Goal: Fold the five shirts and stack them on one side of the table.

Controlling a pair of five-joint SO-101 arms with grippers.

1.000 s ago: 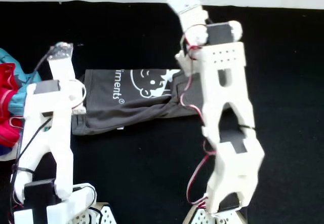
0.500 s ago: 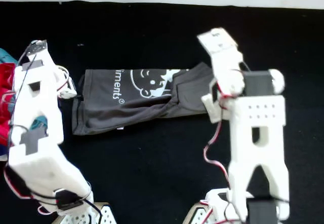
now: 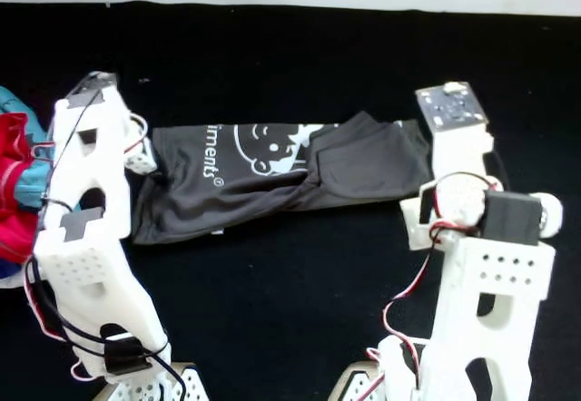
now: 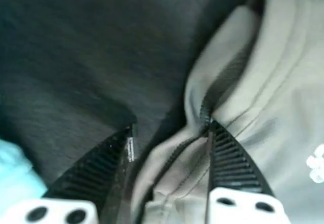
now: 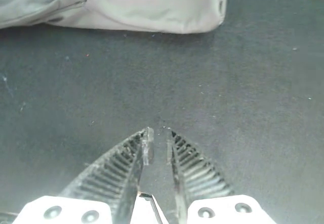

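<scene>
I see one shirt (image 3: pixel 272 179) lying across the middle of the counter (image 3: pixel 272 310), stretched from left to right. A heap of other shirts (image 3: pixel 14 174) lies at the counter's left edge, behind my left arm. My left end effector (image 4: pixel 170 133) sits at the spread shirt's left end, with a fold of its cloth between the jaws. My right end effector (image 5: pixel 158 138) hangs over bare counter near the shirt's right end, apart from it.

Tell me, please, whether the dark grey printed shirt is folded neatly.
No: the dark grey printed shirt lies bunched and twisted, one end doubled over.
</scene>
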